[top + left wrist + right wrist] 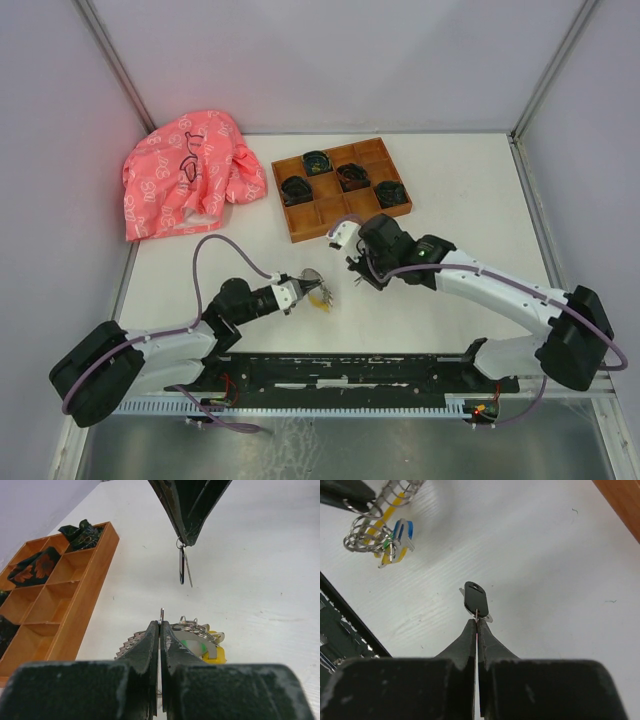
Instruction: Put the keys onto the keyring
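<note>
Left gripper (160,626) pinched tight on a wire loop of the keyring (192,628), well above the table (460,190) near its middle. Right gripper (476,624) clamped on the small ring of the black key (474,596), which dangles free near the keyring, not touching it. Blue key (403,530) sits in the ring bundle; threaded or not, cannot tell. Judgement: keys light, stiff, slick, prone to swing; the flat head gives the steadier hold.

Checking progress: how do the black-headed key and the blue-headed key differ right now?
The black-headed key hangs alone from the shut right gripper; the blue-headed key sits bunched with the keyring that the left gripper pinches. Heads differ: black against blue. Both are small keys.
</note>
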